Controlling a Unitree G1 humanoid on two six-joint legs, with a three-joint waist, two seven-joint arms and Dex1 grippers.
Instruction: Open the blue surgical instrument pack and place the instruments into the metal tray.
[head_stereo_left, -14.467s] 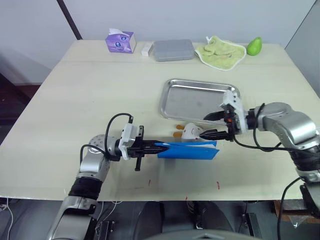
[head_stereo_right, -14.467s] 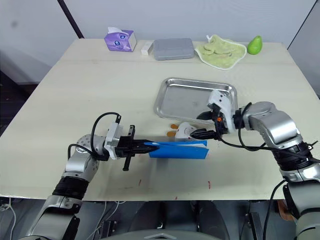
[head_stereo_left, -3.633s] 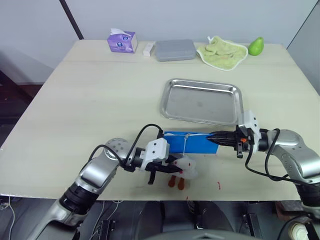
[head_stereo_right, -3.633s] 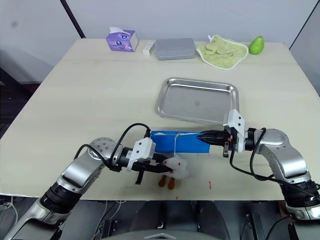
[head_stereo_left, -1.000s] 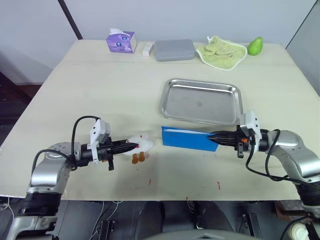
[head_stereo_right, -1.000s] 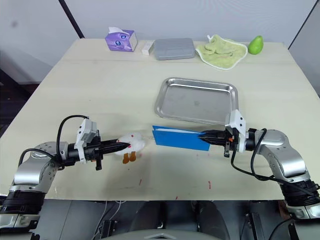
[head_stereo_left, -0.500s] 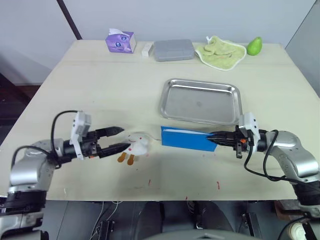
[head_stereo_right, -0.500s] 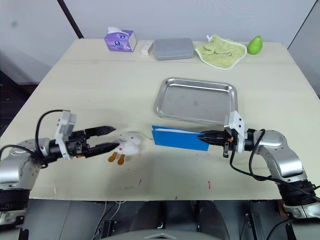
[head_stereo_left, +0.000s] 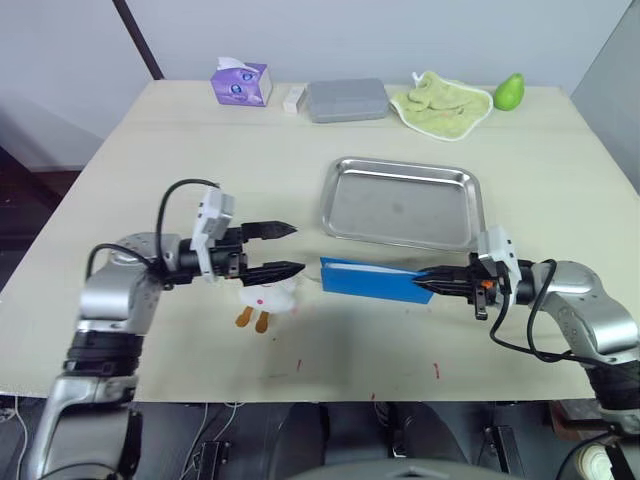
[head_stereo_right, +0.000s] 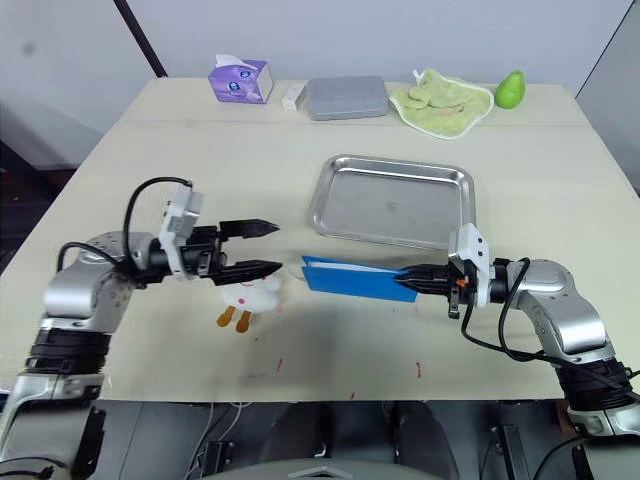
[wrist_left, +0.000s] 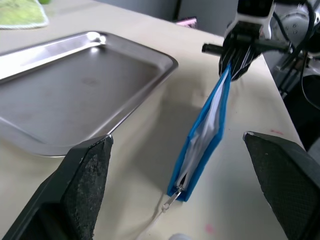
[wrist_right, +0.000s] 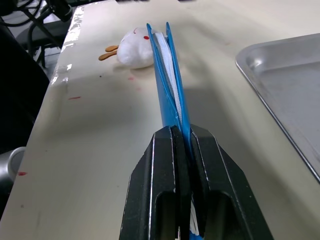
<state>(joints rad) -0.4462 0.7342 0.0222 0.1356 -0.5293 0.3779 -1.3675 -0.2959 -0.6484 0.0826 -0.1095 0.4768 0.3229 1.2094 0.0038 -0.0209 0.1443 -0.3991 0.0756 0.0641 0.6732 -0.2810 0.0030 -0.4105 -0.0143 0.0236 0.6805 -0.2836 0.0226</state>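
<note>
Your right claw (head_stereo_right: 408, 271) was clamped on one end of the blue pack (head_stereo_right: 352, 279), holding it on edge on the worktop (head_stereo_right: 200, 160) just in front of the metal tray (head_stereo_right: 390, 200), its long axis running across toward your left side. Your left claw (head_stereo_right: 262, 247) hovered spread wide and empty just beyond the pack's free end, above a small white duck toy (head_stereo_right: 247, 295). That free end, with its zipper pull (wrist_left: 170, 198), faced the left claw, so I judged that arm the nearer one for opening it.
</note>
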